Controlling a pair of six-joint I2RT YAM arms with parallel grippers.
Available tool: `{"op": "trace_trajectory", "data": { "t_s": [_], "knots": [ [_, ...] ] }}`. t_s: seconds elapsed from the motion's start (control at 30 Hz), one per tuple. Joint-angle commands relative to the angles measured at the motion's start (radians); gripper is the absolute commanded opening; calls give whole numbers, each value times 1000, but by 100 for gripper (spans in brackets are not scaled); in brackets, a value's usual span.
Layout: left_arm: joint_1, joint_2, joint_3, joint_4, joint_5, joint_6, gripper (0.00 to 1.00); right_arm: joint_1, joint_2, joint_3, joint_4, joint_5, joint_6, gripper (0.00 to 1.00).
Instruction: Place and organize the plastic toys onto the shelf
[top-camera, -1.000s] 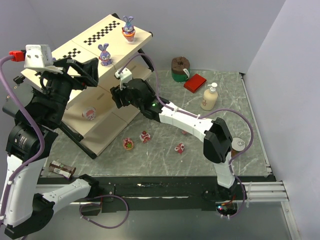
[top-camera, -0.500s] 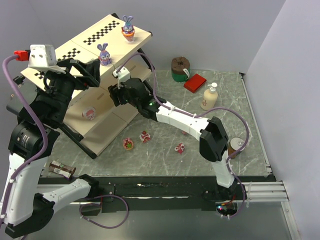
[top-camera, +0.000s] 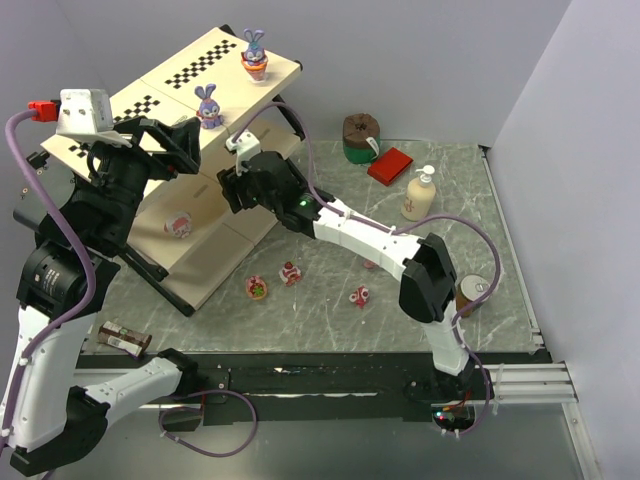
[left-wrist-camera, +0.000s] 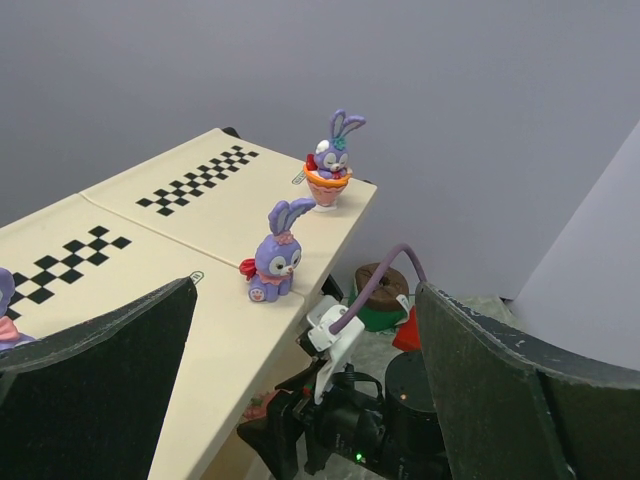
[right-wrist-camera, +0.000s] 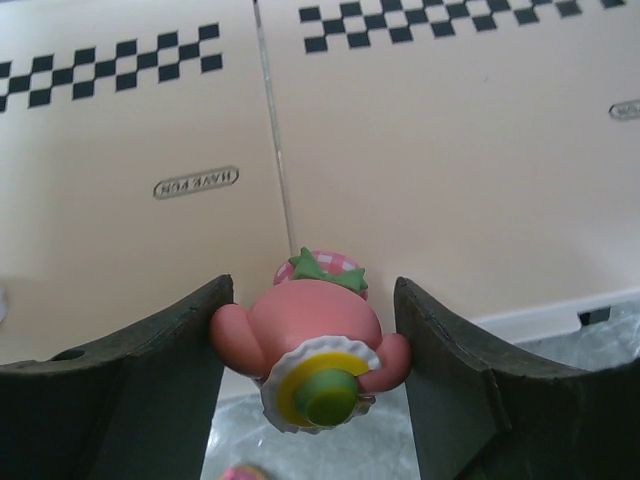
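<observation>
Right pincer (right-wrist-camera: 312, 300) clenched on pink toy (right-wrist-camera: 310, 345), held at the front edge of the shelf's lower board, probably to set it there. Left pincer (left-wrist-camera: 305, 320) released, empty, hovers above. Four loose toys (top-camera: 290, 272) on the counter (top-camera: 440, 226).

Bunnies (left-wrist-camera: 277, 260) line the shelf's (left-wrist-camera: 215, 228) table-side edge, bare board open behind; the right gripper (top-camera: 228, 190), clutching a pink toy (right-wrist-camera: 310, 325), crowds the space below.

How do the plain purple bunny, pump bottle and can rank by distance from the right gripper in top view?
1. Purple bunny, on the shelf, just beyond the right gripper.
2. Pump bottle, table's far right.
3. Can, table's near right.
</observation>
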Motion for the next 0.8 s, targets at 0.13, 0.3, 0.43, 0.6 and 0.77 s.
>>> {"op": "trace_trajectory", "data": {
  "t_s": [0.13, 0.3, 0.43, 0.6, 0.77],
  "knots": [
    [-3, 7, 7, 7, 3, -3, 96, -1, -115, 28, -161, -31, 66, 49],
    [-3, 18, 13, 7, 6, -3, 97, -6, -187, 17, -303, -46, 92, 47],
    [-3, 19, 17, 9, 14, -5, 96, -45, -243, -32, -449, -58, 168, 47],
    [-3, 19, 11, 10, 21, -14, 97, -150, -310, -256, -534, -105, 187, 48],
    [-3, 22, 5, 10, 30, -22, 97, -202, -338, -521, -470, -105, 136, 48]
  ]
}}
